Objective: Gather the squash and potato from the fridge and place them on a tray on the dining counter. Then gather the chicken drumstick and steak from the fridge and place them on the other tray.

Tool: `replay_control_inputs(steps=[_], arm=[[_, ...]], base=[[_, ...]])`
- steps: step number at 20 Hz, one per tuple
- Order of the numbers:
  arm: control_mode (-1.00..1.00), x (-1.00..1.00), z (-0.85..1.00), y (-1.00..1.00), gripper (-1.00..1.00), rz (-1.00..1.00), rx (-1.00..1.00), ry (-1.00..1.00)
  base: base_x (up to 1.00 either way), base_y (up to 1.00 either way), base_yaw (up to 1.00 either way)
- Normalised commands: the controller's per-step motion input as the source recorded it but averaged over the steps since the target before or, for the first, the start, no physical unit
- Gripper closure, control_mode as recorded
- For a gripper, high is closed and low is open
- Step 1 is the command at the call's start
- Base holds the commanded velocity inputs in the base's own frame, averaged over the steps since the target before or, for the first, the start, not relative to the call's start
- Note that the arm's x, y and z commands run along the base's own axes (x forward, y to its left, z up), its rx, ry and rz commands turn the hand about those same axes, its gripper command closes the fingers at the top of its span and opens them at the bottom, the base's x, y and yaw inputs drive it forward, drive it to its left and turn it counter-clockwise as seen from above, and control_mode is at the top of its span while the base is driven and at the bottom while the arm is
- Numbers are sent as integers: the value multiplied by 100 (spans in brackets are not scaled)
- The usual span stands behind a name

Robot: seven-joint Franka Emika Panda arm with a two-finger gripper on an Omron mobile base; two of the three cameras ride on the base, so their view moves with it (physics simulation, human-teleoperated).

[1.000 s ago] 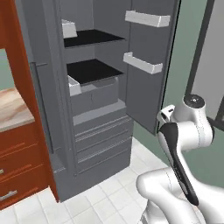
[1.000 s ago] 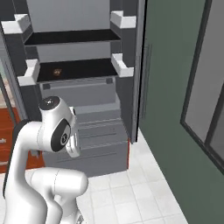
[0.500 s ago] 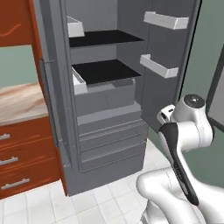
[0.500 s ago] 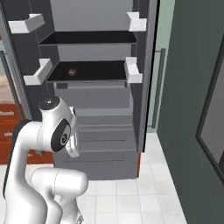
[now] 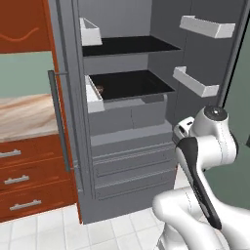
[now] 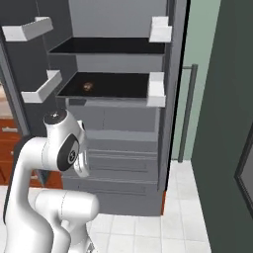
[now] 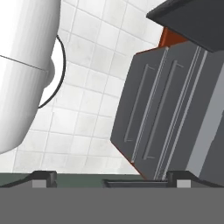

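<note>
The fridge (image 5: pixel 128 131) stands open in front of me, with black shelves, white door bins and grey drawers below. On its lower black shelf (image 6: pixel 108 85) lies a small brown lump, the potato (image 6: pixel 88 87), half hidden behind a white bin in the left base view (image 5: pixel 99 89). My gripper (image 7: pixel 111 178) is open and holds nothing. It points down at the fridge's lower drawers (image 7: pixel 162 109) and the tiled floor, well below the shelf. My arm (image 5: pixel 205 146) is folded close to the base. Squash, drumstick, steak, trays and dining counter are out of view.
To the fridge's left are red-brown drawers (image 5: pixel 19 176) under a marbled wall counter (image 5: pixel 24 114). The left fridge door carries a long bar handle (image 5: pixel 57 122). White bins (image 5: pixel 197 80) jut from the right door. A dark green wall (image 6: pixel 222 123) closes the right side.
The whole picture has shifted: the base has driven closer and turned toward the fridge, which is now larger and more central. The arm keeps its folded pose and the gripper stays open.
</note>
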Motion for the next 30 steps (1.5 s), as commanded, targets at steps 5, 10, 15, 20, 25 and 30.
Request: replay_control_inputs(steps=[5, 10, 15, 20, 25, 30], arm=[[100, 0, 0, 0, -100, 0, 0, 0], [100, 0, 0, 0, -100, 0, 0, 0], [100, 0, 0, 0, -100, 0, 0, 0], [100, 0, 0, 0, -100, 0, 0, 0], [100, 0, 0, 0, -100, 0, 0, 0], [100, 0, 0, 0, -100, 0, 0, 0]], base=[[49, -33, 16], [48, -18, 9], [46, -2, 1], [36, 0, 0], [34, 0, 2], [37, 0, 4]])
